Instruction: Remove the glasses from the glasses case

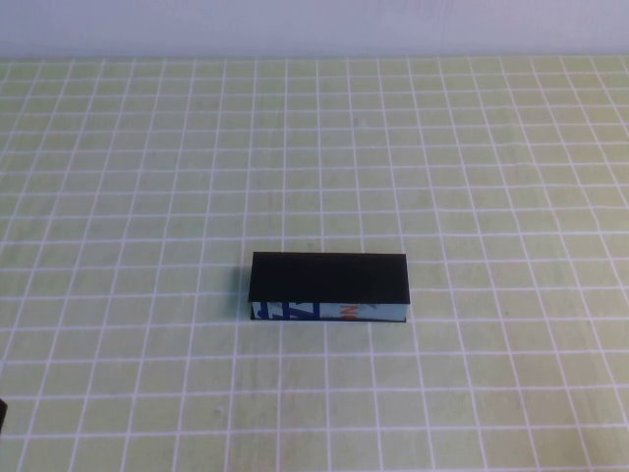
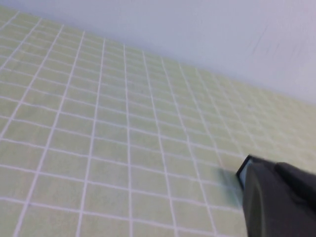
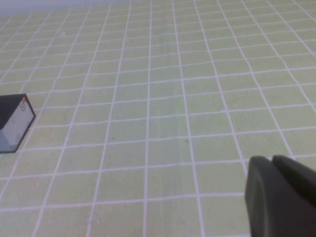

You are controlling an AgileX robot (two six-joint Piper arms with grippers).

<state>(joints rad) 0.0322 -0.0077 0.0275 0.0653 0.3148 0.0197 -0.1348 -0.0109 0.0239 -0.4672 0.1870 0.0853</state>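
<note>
The table (image 1: 118,147) spreads under me, a yellow-green cloth ruled in white squares, running up to a pale wall (image 1: 314,25) at twelve o'clock in the high view.

The glasses case (image 1: 328,287) lies a little below the middle of the table, its long side set across my view, lid down and shut. The lid is matte black; the front side facing me is white with blue print toward nine o'clock and a small orange mark near its middle. I cannot read any of that print as words. No glasses show; whatever the case holds is hidden under the lid.

My right gripper (image 3: 281,197) sits low at the near right, its dark fingers pressed together on nothing. From its wrist camera the case (image 3: 14,122) is well apart from it, with only one white end and a strip of black lid in sight.

My left gripper (image 2: 276,202) is a dark blur at the near left, its fingers shut on nothing. One corner of the case (image 2: 243,170) peeks out just beyond it in the left wrist view.
</note>
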